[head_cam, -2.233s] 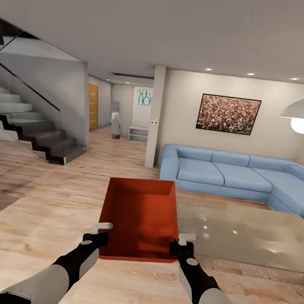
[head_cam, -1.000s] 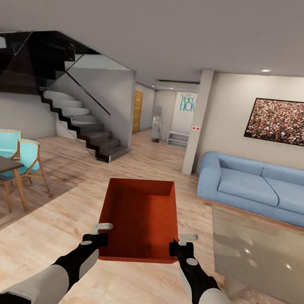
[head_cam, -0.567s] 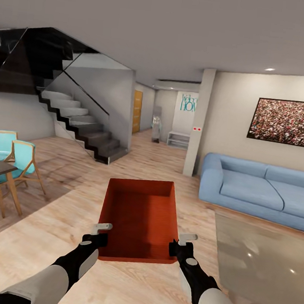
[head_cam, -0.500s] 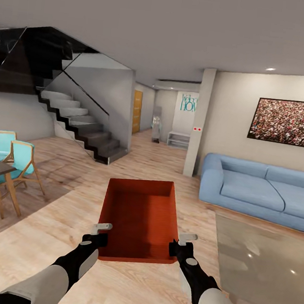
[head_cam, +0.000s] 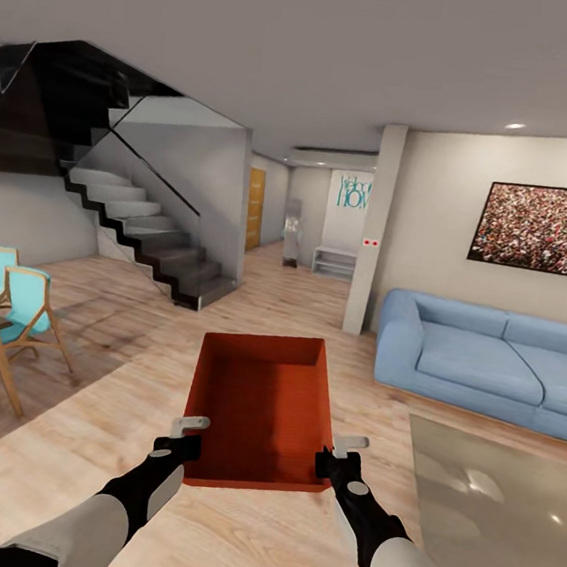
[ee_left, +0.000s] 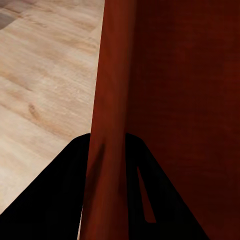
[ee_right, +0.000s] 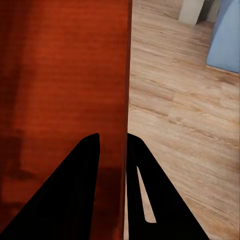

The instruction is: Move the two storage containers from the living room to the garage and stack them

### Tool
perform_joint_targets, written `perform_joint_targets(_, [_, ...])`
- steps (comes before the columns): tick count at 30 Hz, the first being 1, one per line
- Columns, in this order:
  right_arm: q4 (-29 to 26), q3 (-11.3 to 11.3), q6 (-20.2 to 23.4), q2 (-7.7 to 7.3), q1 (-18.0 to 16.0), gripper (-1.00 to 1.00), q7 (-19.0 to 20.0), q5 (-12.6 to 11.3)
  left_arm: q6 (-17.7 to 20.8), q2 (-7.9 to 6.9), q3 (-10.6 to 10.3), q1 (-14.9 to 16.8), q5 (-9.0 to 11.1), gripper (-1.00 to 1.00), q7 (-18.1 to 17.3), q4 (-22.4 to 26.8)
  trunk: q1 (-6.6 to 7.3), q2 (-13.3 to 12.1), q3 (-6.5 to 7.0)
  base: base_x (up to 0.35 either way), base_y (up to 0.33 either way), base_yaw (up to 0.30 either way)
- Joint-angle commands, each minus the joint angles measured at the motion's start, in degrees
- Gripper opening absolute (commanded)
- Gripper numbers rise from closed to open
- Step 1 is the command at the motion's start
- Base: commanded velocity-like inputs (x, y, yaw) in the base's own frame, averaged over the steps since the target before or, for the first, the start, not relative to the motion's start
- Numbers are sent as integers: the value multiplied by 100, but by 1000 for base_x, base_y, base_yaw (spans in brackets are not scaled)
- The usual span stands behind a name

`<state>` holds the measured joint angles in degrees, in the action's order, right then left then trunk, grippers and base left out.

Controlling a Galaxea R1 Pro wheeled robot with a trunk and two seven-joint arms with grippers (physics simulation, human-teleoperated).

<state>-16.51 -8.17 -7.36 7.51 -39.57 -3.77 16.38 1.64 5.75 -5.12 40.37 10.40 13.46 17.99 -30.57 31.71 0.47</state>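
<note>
Head view: the storage container (head_cam: 261,409) is carried in the air above the wood floor (head_cam: 109,404); the left gripper (head_cam: 187,436) and the right gripper (head_cam: 332,454) pinch its side walls. Left wrist view: both fingers (ee_left: 60,200) clamp one wall (ee_left: 107,125); right wrist view: the fingers (ee_right: 75,195) clamp the other wall (ee_right: 121,100), the blue sofa (ee_right: 227,35) beyond.

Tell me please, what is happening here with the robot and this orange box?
The robot is carrying one storage container, an empty orange-red open bin, with both arms. The left gripper clamps its left wall and the right gripper clamps its right wall, each with one finger inside and one outside. The bin is held above the light wood floor of the living room, with a blue sofa to the right and stairs to the left. A hallway lies ahead.
</note>
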Motion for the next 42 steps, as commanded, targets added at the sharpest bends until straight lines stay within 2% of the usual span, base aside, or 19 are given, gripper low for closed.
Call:
perform_joint_targets(1, [-10, -129, -69, 5, -7, -100, 43, -351, 21, -40, 71, -2, 32, -100, 438, 0, -5, 3, -1, 322, 0, 0])
perform_joint_targets(42, [-11, -141, -116, 8, -7, -100, 34, -411, 20, -50, 72, -3, 32, -100, 438, 2, -5, 3, -1, 322, 0, 0])
